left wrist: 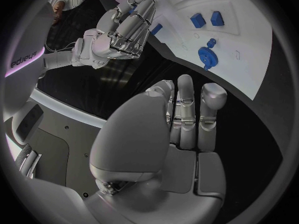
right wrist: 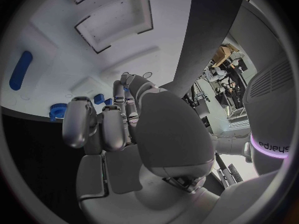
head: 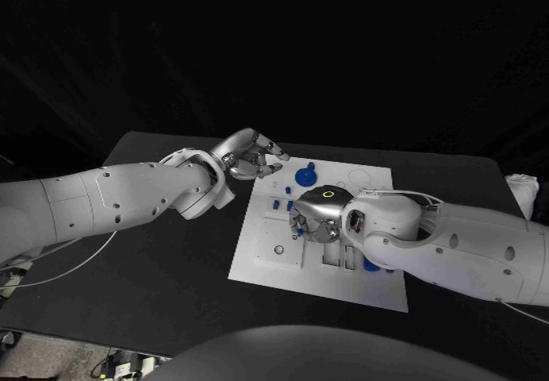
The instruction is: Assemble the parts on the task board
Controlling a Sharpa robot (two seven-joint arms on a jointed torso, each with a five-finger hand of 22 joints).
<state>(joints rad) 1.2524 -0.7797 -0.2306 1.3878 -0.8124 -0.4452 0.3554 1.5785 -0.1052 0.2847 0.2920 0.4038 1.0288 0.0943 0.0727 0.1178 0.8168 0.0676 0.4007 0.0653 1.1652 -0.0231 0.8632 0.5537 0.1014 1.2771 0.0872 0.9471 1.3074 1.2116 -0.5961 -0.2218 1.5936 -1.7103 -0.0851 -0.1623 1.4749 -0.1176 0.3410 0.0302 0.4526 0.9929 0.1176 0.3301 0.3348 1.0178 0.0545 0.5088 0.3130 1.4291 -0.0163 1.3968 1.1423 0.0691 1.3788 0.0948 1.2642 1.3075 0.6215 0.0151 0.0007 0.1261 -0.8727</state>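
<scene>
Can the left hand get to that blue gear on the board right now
Probably yes. The left hand hovers empty at the task board's far edge, with the blue gear just beside it, uncovered; the right hand works further along the board.

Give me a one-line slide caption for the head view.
Right hand works over the white task board among blue parts while the left hand hovers at the board's far left corner.

**Two Hands Near the Task Board**

The left hand hovers over the black table just off the task board, fingers extended side by side, holding nothing. On the board sit a blue gear and two blue blocks. The right hand reaches down to the board's middle, fingertips at a small blue part.
</scene>
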